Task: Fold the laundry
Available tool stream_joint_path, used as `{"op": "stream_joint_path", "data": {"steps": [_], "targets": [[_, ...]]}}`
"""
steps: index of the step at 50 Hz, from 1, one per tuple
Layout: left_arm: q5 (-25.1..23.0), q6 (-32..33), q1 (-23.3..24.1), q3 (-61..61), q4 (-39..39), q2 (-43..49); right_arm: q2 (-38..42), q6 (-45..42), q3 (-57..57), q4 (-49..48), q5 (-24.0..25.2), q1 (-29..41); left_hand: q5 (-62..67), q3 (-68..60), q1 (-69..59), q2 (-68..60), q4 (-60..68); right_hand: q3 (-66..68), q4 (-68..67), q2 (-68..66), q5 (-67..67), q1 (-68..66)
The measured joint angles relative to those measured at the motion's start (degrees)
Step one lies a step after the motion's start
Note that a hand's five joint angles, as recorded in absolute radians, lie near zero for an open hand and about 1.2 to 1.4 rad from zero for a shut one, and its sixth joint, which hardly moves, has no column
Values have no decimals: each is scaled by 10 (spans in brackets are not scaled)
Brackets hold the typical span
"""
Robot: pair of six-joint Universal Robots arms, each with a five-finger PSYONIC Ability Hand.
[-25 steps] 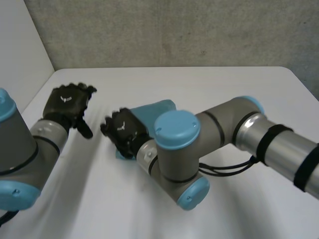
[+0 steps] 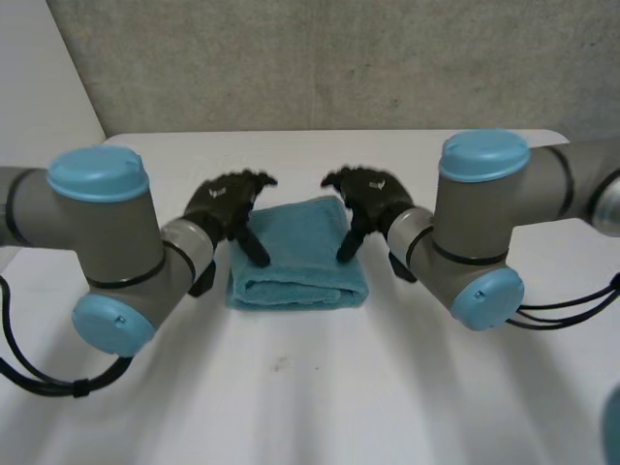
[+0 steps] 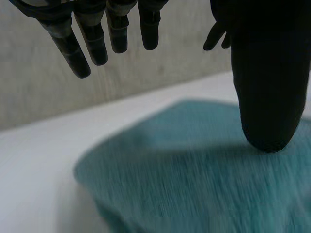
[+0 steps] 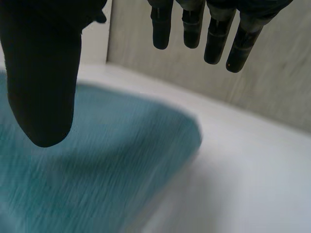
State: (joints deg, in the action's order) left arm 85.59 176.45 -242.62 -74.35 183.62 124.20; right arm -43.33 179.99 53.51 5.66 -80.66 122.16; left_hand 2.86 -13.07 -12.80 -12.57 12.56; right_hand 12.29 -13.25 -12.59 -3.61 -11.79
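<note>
Towel (image 2: pixel 298 262), teal terry, folded into a thick rectangle, lying flat near the middle of the white table (image 2: pixel 310 397), with its rounded fold edge toward the robot. Flanked by both hands, one at each side.

Left hand (image 2: pixel 225 203) poised over the left edge of the towel, fingers (image 3: pixel 80 53) straight and spread, gripping nothing, thumb (image 3: pixel 265 97) pointing down at the cloth. Contact between thumb tip and cloth too close to call.

Right hand (image 2: pixel 373 199) mirrored over the right edge, fingers (image 4: pixel 218 43) likewise straight and empty, thumb (image 4: pixel 43 87) angled down above the terry surface.

Symmetrical placement probably meant to bracket the bundle, either to square its sides or to take both ends for one more fold. Judging by the tidy shape, folding largely done.
</note>
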Motion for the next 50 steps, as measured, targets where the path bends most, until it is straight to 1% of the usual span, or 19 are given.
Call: {"op": "stream_joint_path", "data": {"steps": [6,8,9,14,19,21,22,24,25,26,27,31,33,35,37,38,42,45,50], "targets": [[25,24,-7,-22,-24,14,57,-16,-64,74,10,0,0,0,0,0,0,0,0,0,0,0],[33,44,-13,-32,-30,12,73,-30,-88,97,11,-1,0,0,0,1,0,0,0,0,0,0],[33,44,-13,-32,-30,12,73,-30,-88,97,11,-1,0,0,0,1,0,0,0,0,0,0],[43,99,-20,-48,-37,2,79,-69,-113,115,6,-3,0,0,0,1,0,0,0,0,3,0],[47,132,-17,-51,-39,-18,57,-94,-116,115,3,-3,0,0,0,1,0,0,0,0,3,0],[47,136,-15,-42,-39,-43,26,-97,-113,112,0,-3,0,0,0,1,0,0,0,0,3,0],[47,136,-15,-42,-39,-43,26,-97,-113,112,0,-3,0,0,0,1,0,0,0,0,3,0],[46,134,-15,-25,-40,-90,-31,-95,-102,106,-20,-7,0,0,0,1,0,0,0,0,3,0],[46,134,-15,-25,-40,-90,-31,-95,-102,106,-20,-7,0,0,0,1,0,0,0,0,3,0],[46,132,-16,-16,-41,-120,-68,-94,-89,100,-42,-14,0,0,0,1,0,0,0,0,3,0],[46,132,-17,-13,-43,-130,-81,-94,-84,98,-50,-17,-2,0,0,1,0,0,0,0,3,0],[45,129,-26,6,-75,-208,-178,-98,-26,74,-115,-45,-2,0,0,1,0,0,0,0,3,0],[44,129,-28,8,-82,-217,-193,-99,-14,70,-122,-50,-2,0,0,1,0,0,0,0,3,0],[43,127,-37,13,-112,-245,-246,-108,38,56,-139,-70,-2,0,0,1,0,0,0,0,3,0],[42,125,-43,13,-130,-260,-274,-117,73,49,-142,-83,-2,0,0,1,0,0,0,0,3,0],[40,121,-48,12,-147,-273,-303,-129,115,43,-140,-97,-2,0,0,1,0,0,0,0,3,0],[38,110,-51,8,-162,-286,-335,-146,173,30,-128,-111,-2,0,0,1,0,0,0,0,3,0],[37,102,-51,5,-166,-290,-349,-154,206,18,-117,-116,-2,0,0,1,0,0,0,0,3,0],[37,93,-49,-3,-165,-294,-355,-157,224,7,-108,-116,-2,0,0,1,0,0,0,0,3,0]]}}
